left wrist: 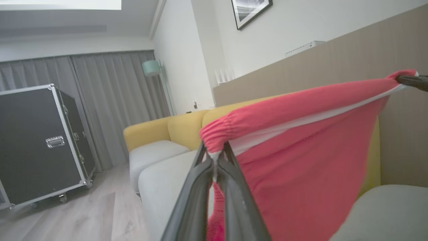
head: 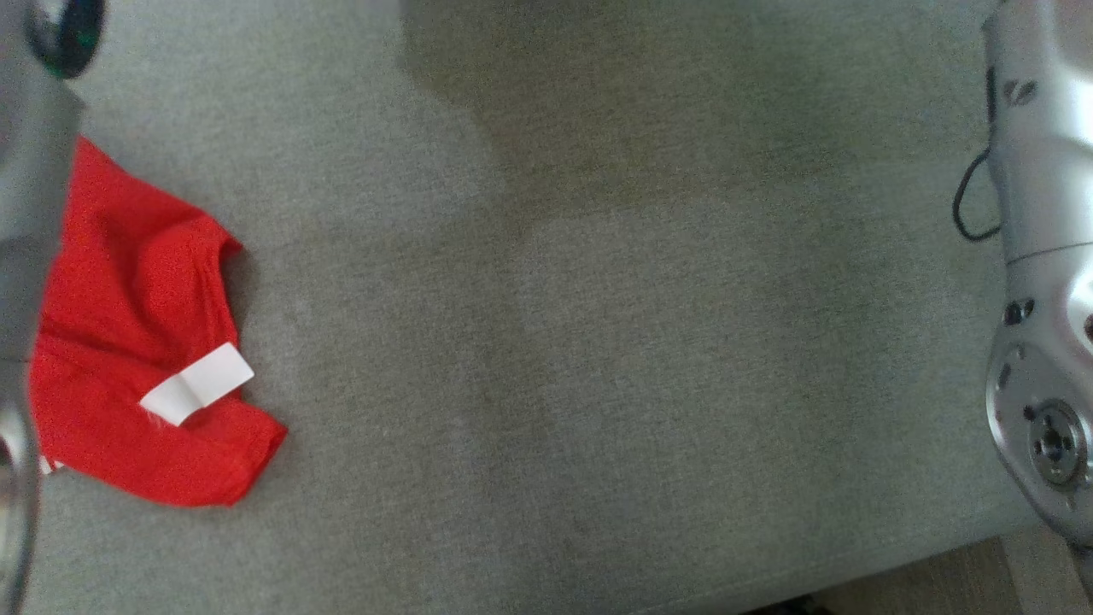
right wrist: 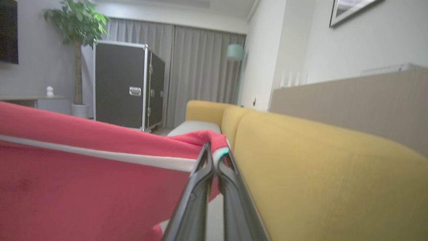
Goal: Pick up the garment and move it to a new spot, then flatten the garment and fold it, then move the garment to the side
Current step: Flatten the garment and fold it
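The garment (left wrist: 301, 167) is red, soft knit, with a gathered elastic edge and a white band (left wrist: 301, 122) running just under it. My left gripper (left wrist: 215, 156) is clamped tight on the puckered left end of that edge. From there, in my left wrist view, the cloth pulls taut up and to the right, as far as my right gripper (left wrist: 401, 79), and the rest hangs down in front of the yellow sofa back (left wrist: 180, 127). That right gripper is pinched closed on the opposite end, with red cloth and white band bunched between its fingertips (right wrist: 207, 157).

The head view adds a white label (head: 198, 384), folded on the red cloth at the far left over the grey seat cushion (head: 598, 342), beside my pale left forearm (head: 26, 171). Whether that part rests on the cushion I cannot tell. The left wrist view gives the whole stretched span. The right wrist view adds a potted plant (right wrist: 78, 26) beside the black flight case (right wrist: 123, 90).
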